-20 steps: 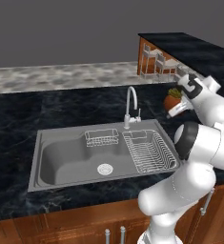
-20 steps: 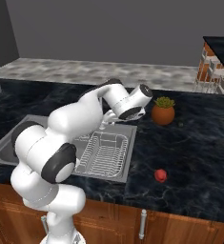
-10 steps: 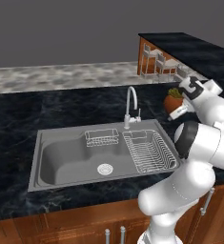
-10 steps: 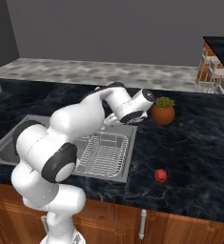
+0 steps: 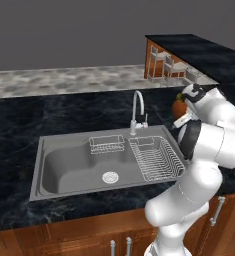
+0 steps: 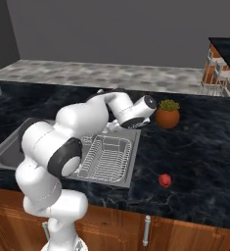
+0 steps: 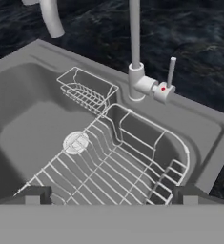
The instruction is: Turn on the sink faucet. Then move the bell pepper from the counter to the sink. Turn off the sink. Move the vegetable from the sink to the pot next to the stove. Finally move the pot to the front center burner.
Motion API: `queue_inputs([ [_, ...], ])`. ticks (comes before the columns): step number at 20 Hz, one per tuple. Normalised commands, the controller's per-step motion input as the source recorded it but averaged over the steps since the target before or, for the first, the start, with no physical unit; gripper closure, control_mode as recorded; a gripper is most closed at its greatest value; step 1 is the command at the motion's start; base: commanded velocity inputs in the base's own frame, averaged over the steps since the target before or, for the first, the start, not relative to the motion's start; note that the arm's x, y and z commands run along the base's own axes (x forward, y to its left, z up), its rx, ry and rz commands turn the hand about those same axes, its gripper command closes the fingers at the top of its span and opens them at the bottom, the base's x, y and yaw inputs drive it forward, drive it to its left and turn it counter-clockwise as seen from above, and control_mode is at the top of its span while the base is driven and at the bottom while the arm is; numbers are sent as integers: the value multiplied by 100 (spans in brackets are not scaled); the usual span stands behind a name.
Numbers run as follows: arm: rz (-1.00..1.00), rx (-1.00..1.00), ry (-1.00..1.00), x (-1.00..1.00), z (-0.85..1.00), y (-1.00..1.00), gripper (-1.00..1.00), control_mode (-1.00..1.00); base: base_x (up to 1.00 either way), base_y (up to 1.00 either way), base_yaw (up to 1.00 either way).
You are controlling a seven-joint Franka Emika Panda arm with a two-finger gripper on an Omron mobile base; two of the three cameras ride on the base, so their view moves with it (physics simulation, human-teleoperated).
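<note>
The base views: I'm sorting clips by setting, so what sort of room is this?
A kitchen, rendered rather than real. A steel sink with a tall faucet and a wire dish rack is set into a dark stone counter over wooden cabinets.

White arm [image 6: 87, 122] bends over the wire dish rack [image 6: 105, 156] in the sink. Red bell pepper [image 6: 164, 180] sits alone on the dark marble tabletop [image 6: 195, 162], potted plant [image 6: 167, 113] well behind it.
</note>
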Motion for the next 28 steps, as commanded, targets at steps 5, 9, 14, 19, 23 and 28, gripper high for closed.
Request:
queue_inputs([
  [5,10,1,-2,44,-6,2,-100,-100,0,0,0],
  [9,13,4,0,64,-1,7,-100,-100,0,0,0],
  [14,21,6,-4,55,-7,9,-100,-100,0,0,0],
  [19,28,5,-12,44,-7,2,-100,-100,0,0,0],
  [23,26,1,-9,33,-12,-1,-100,-100,0,0,0],
  [28,12,0,-7,37,-26,1,-100,-100,0,0,0],
])
